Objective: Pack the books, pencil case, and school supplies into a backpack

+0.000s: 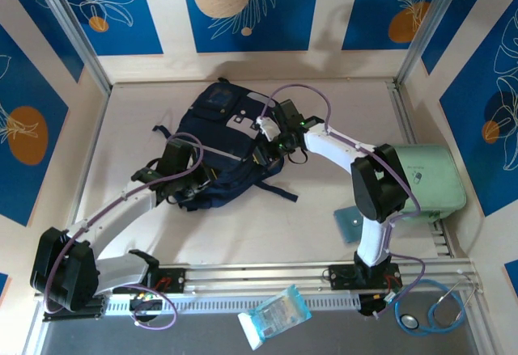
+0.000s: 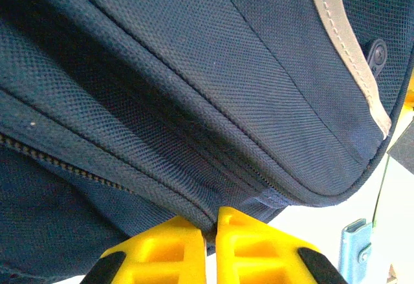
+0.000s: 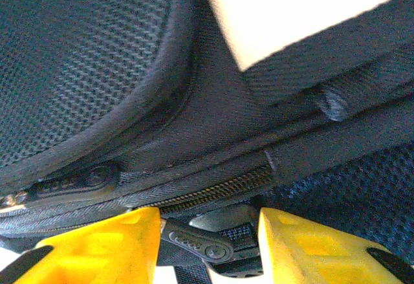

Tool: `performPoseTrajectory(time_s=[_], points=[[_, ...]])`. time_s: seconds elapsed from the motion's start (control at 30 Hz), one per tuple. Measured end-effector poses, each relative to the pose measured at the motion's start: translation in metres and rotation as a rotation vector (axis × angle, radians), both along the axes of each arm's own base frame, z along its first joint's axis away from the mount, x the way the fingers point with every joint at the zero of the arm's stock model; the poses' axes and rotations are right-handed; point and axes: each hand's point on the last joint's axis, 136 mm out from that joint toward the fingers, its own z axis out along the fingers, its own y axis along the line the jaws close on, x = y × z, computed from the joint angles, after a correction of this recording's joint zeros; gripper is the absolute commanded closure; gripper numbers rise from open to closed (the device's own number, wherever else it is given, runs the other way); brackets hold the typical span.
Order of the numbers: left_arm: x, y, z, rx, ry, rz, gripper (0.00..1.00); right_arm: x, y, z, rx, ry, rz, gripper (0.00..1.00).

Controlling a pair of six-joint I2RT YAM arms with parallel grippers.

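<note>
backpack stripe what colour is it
Pale beige stripe on the navy backpack; left wrist view shows it best.

Left hand (image 2: 211,224) pinched shut, right hand (image 3: 208,219) parted, both arms outstretched.

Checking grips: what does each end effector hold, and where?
Left end effector pinches the dark navy fabric backpack at a seam fold by a zipper. Right end effector grips nothing; its fingers straddle a black zipper pull.
</note>
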Motion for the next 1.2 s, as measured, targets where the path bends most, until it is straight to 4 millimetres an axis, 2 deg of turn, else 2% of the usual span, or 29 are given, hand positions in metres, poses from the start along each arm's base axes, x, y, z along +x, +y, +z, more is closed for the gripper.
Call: performPoseTrajectory(time_s=[0.17,0.3,0.53,0.83,0.93,1.13,1.2], points=[[0.000,0.000,0.000,0.001,0.001,0.000,0.91,-0.008,0.004,-0.001,0.012,0.007,0.047,0.58],[0.000,0.000,-0.001,0.001,0.002,0.000,0.91,-0.015,0.006,-0.005,0.020,0.025,0.075,0.64],[0.000,0.000,-0.002,0.003,0.007,0.000,0.91,-0.020,0.008,-0.008,-0.003,0.018,0.092,0.67],[0.000,0.000,-0.002,0.003,0.006,0.000,0.91,-0.021,0.011,-0.015,-0.055,-0.023,0.099,0.59],[0.000,0.000,-0.002,0.003,0.007,0.000,0.91,-0.022,0.012,-0.019,-0.073,-0.038,0.097,0.65],[0.001,0.000,-0.003,0.004,0.010,0.000,0.91,-0.019,0.015,-0.024,-0.078,-0.068,0.076,0.86],[0.000,0.000,-0.004,0.005,0.011,0.000,0.90,-0.020,0.016,-0.026,-0.086,-0.078,0.070,0.89]])
